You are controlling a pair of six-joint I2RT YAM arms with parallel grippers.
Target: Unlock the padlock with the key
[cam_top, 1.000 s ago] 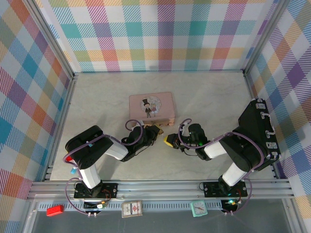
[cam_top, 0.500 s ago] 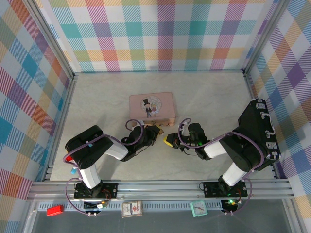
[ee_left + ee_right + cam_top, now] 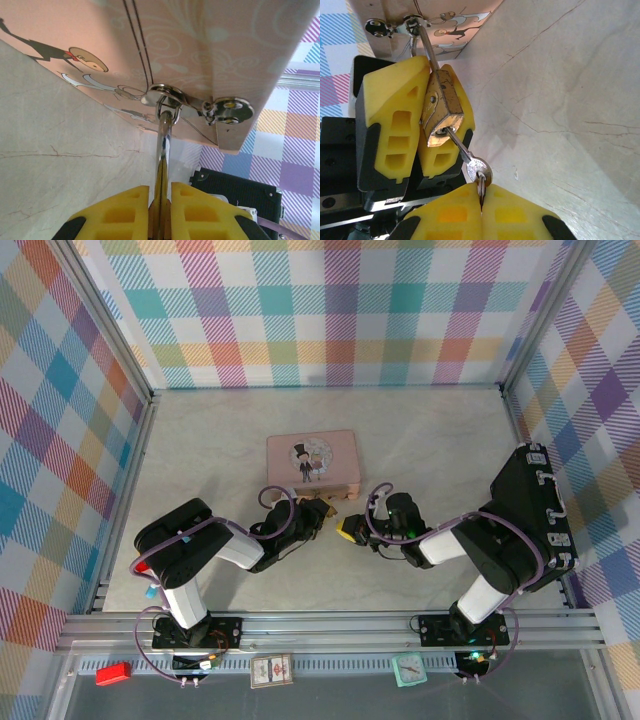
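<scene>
Brass is showing between the yellow fingers of the left gripper, whose jaws are clamping on the body of the small brass-gold padlock. In the left wrist view I am looking along its thin silver U-shaped shackle. The shackle is passing through the shiny silver clasp on the front wall of the flat pink rectangular tin with a cartoon figure on the lid. So the padlock is hanging on the tin's clasp, just beside the tin's near edge, around the middle of the pale marbled table.

In the right wrist view the thin silver-grey metal key is sitting with its blade in the keyhole at the end of the padlock. Its round head is pointing toward the right gripper. The jaws of this gripper are pressing together and are pinching the small ring at the key's head.

From the top camera I am seeing the two grippers meeting just in front of the tin, the left one closer to it and the right one just beside. I cannot tell whether the shackle is locked or released.
</scene>
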